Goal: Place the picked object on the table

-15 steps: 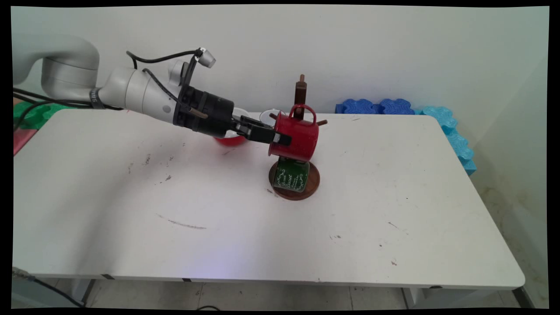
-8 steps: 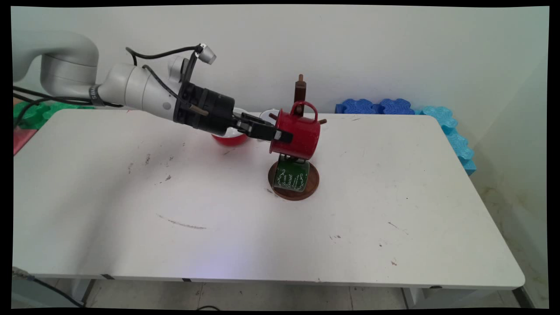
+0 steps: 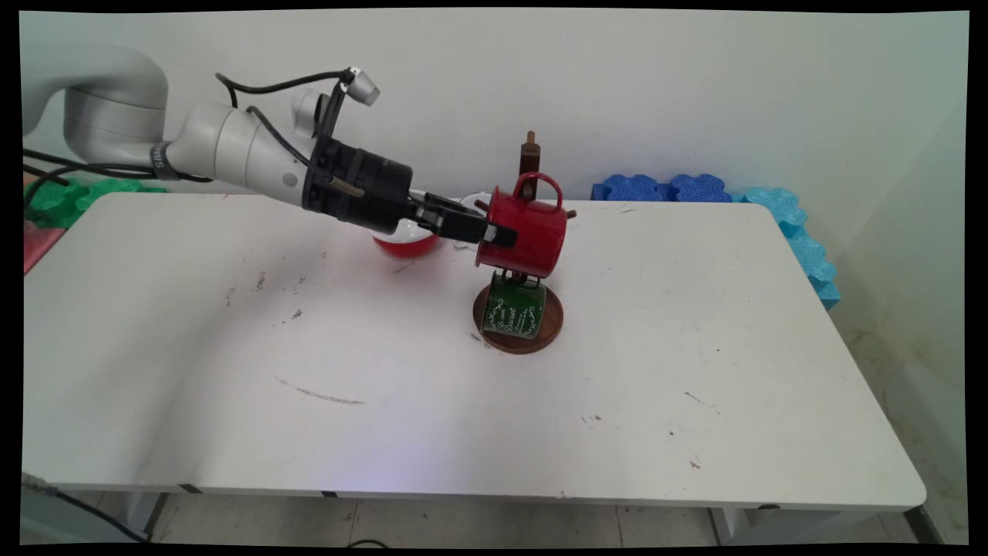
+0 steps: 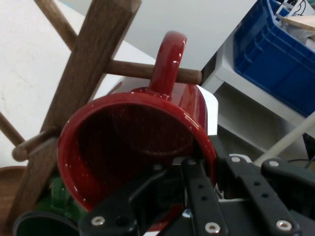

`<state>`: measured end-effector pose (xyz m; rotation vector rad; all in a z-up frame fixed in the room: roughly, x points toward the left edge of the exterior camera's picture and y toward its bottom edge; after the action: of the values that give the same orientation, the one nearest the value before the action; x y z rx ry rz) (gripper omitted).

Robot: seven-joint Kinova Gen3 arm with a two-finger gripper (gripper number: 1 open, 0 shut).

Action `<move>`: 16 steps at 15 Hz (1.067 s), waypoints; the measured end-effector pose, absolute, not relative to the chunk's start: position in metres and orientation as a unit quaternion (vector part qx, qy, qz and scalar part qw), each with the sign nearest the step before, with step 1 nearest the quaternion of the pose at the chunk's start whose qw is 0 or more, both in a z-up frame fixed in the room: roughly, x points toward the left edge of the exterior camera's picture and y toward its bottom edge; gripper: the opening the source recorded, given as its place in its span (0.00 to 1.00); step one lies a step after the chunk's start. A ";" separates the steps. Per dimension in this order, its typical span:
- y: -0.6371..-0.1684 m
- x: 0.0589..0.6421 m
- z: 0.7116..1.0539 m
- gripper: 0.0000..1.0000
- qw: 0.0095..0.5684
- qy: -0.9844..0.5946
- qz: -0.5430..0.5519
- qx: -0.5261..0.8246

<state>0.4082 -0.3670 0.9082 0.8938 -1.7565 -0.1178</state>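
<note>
**Red mug held on its side at the wooden stand**

The red mug (image 3: 525,235) is off the surface, lying on its side with its mouth toward the arm and its handle up. The hand (image 3: 494,235) grips it by the rim: in the hand view one finger (image 4: 197,191) reaches inside the mouth, and in the main view the other lies on the outside of the wall, so the hand is clamped on the mug's wall. The mug's handle stands right by a peg (image 4: 147,71) of the stand (image 3: 529,162), whose upright post rises just behind the mug; whether handle and peg touch cannot be told.

Below the red mug a green mug (image 3: 512,309) with pale lettering hangs low on the same stand, over its round wooden base (image 3: 552,328), which sits on the surface (image 3: 695,324) somewhat toward the far edge, about midway along it.

Behind the hand, near the far edge, lies a red bowl (image 3: 405,245), partly hidden by the hand, with a small white thing (image 3: 469,205) just beside it. Blue foam pieces (image 3: 664,188) line the far right corner and right edge, and green ones (image 3: 69,193) lie at the far left corner.
</note>
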 end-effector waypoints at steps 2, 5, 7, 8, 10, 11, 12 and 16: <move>-0.365 0.408 0.912 0.00 0.552 -0.742 -0.052 0.376; -0.361 0.408 0.917 0.00 0.553 -0.742 -0.055 0.374; -0.358 0.408 0.920 0.00 0.553 -0.743 -0.057 0.373; -0.356 0.408 0.921 0.00 0.553 -0.743 -0.059 0.372; -0.353 0.409 0.924 0.00 0.553 -0.744 -0.062 0.370; -0.351 0.409 0.925 0.00 0.553 -0.744 -0.064 0.370; -0.349 0.409 0.927 0.00 0.554 -0.744 -0.066 0.369; -0.339 0.411 0.933 0.00 0.553 -0.745 -0.074 0.365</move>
<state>0.4106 -0.3394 0.9331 0.8639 -1.7611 -0.1743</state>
